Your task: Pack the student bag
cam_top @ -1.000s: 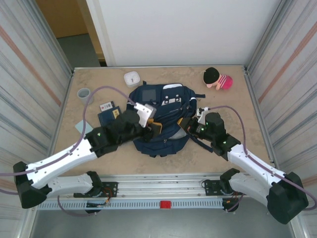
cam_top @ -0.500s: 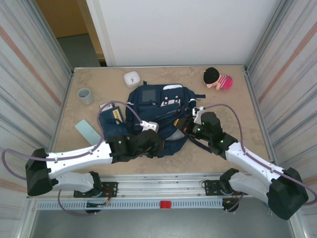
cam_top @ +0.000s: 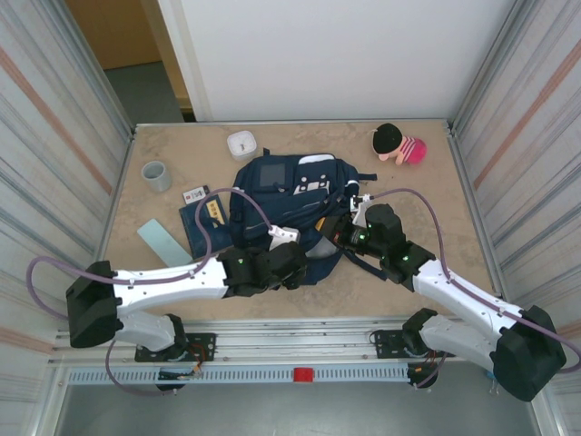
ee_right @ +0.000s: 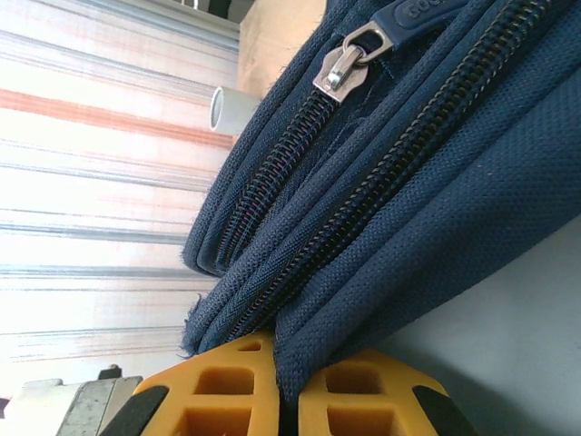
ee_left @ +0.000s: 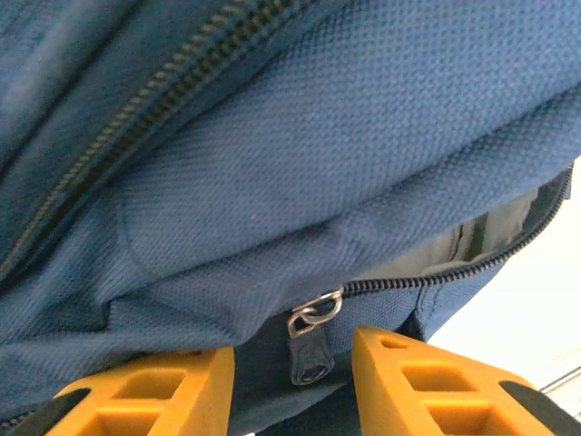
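the student bag (cam_top: 289, 186) lies flat in the middle of the table, its long axis running from near to far and its near edge between the two arms. the left gripper (ee_left: 290, 368) sits at that near edge with its jaws partly apart. the zipper pull (ee_left: 313, 320) hangs in the gap between them, just past the fingertips, and looks not yet pinched, though i cannot tell whether a finger brushes it. from the pull the zipper runs off to the right in the left wrist view, where it gapes and shows grey lining. the left arm is the nearer one to the pull, so i judge the coming move is its to make. the right gripper (ee_right: 281, 368) is clamped on a fold of the bag's fabric at the near right side. from above, the left wrist covers the opening, so what is inside the bag is hidden. a small book (cam_top: 204, 222) lies just left of the bag.
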{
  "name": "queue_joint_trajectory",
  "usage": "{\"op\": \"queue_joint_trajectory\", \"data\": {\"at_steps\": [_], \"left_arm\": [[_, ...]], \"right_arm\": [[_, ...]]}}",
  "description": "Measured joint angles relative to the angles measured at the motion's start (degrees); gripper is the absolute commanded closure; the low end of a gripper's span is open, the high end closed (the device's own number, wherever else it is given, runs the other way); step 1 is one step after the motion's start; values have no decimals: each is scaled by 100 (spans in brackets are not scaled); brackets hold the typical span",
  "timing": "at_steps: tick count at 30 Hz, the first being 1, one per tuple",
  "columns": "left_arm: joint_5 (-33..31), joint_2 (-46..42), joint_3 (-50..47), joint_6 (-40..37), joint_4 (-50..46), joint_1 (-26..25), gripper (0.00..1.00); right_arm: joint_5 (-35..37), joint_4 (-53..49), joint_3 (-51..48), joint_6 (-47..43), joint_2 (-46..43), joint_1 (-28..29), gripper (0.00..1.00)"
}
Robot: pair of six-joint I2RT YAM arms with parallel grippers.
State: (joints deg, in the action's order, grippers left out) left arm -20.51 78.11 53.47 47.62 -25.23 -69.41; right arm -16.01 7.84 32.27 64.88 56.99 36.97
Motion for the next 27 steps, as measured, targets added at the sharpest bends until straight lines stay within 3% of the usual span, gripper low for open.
{"op": "queue_joint_trajectory", "data": {"at_steps": [4,10,14,23,27], "left_arm": [[-116,66,20,109,-7,0,73],[-229,66,74,243,13,0,100],[9,61,85,214,81,57,100],[1937,-365,-188,11,444,894,100],[2461,-452,-186,-328,345,1097,100]], "right_arm": [[22,-66,24,-2,-2,37,91],[103,-153,74,-105,-26,57,91],[101,-282,74,-203,-46,44,91],[-358,-514,101,-675,-4,-232,93],[-710,-654,184,-844,118,-496,93]]}}
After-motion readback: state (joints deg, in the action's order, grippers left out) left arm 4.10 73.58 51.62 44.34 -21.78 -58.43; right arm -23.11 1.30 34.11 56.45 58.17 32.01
